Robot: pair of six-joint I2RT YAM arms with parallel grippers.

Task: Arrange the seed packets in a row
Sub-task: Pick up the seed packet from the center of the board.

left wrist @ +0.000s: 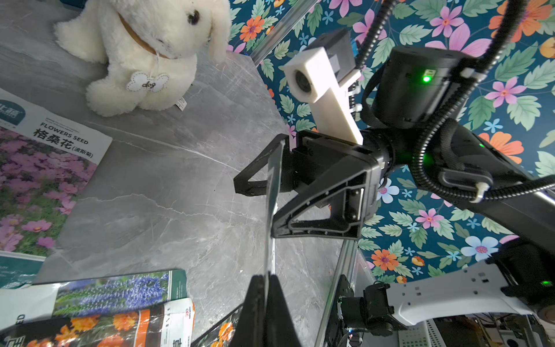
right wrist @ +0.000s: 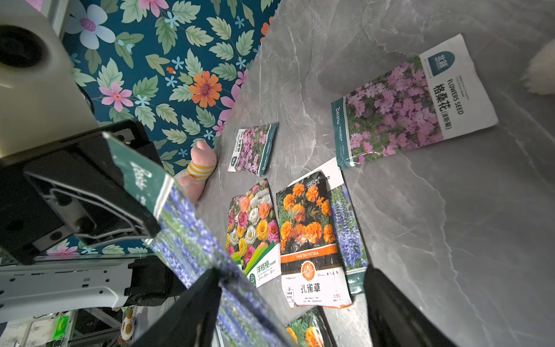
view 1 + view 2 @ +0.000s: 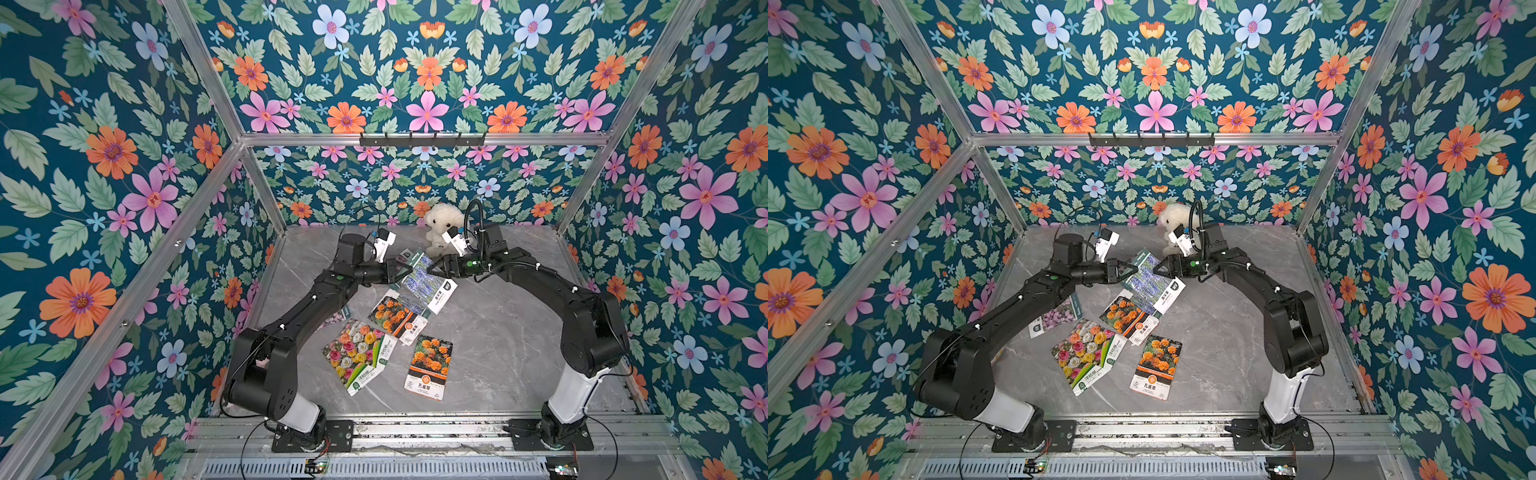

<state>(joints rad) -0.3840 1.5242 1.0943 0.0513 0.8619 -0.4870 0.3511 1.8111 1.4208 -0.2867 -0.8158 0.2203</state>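
**Lavender packet held up between both grippers**

The left gripper (image 3: 405, 269) was clamped on the green end of a lavender packet (image 3: 426, 280), holding it clear of the counter (image 3: 498, 332) toward the far middle. The right gripper (image 3: 433, 268) met the packet from the right with its jaws apart, one on either side of the edge and not pinching it.

The rest lay flat, nearer:
- A marigold packet (image 3: 395, 318) overlapped a second lavender packet (image 2: 345, 228).
- A multicolour packet (image 3: 359, 355) lay just beside it on the near left.
- A second marigold packet (image 3: 430, 365) lay nearest.
- A pink-purple packet (image 3: 1057, 316) sat partly under the left arm.
- The other pink-purple packet (image 2: 414, 105) lay close to the white plush dog (image 3: 440, 228) at the far wall.

A pink plush toy (image 2: 198, 168) rested against the left wall.
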